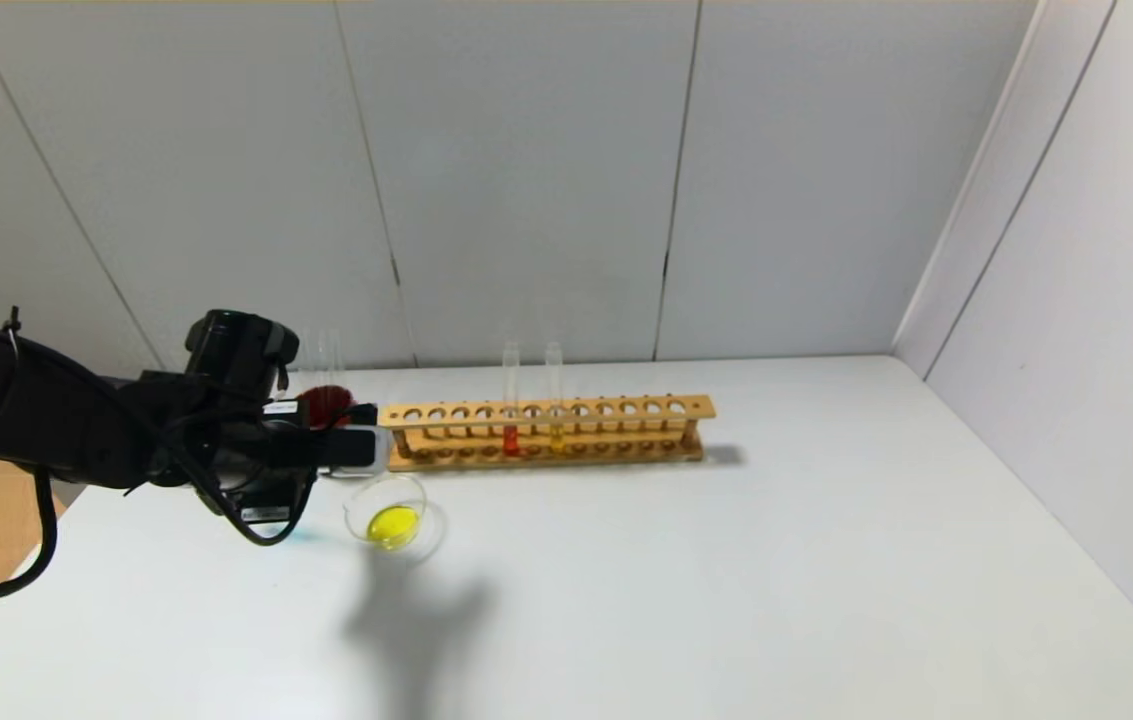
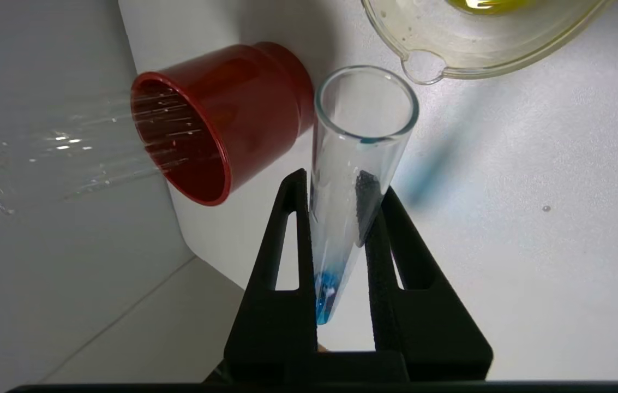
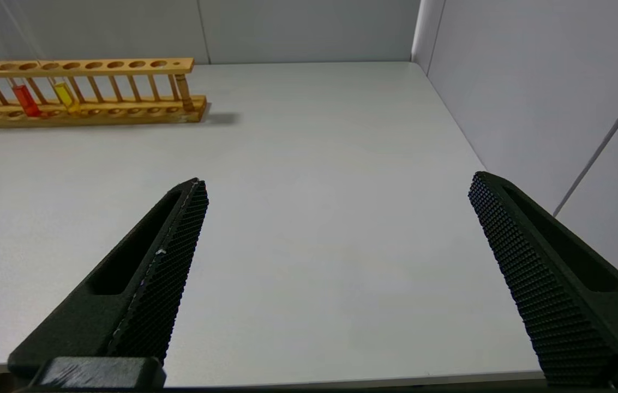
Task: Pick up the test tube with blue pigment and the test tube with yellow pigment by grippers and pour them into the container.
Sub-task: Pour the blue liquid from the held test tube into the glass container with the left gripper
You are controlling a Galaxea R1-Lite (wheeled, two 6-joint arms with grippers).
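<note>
My left gripper [image 2: 341, 183] is shut on the test tube with blue pigment [image 2: 360, 164]. Its blue liquid [image 2: 324, 295] sits at the tube's closed end between my fingers. The open mouth points away from the wrist, just short of the pouring lip of the glass container [image 2: 505, 52]. In the head view the left gripper [image 1: 371, 448] hangs just behind and left of the container [image 1: 366, 505], which holds lemon-yellow liquid [image 1: 393, 523]. A tube holding yellow liquid shows. My right gripper [image 3: 336, 183] is open and empty over bare table, out of the head view.
A dark red cup [image 2: 221, 120] with empty clear tubes stands close beside the held tube, also in the head view [image 1: 326, 402]. The wooden rack [image 1: 546, 432] behind holds a red tube [image 1: 511, 432] and a yellow tube [image 1: 556, 428]. Walls close the back and right.
</note>
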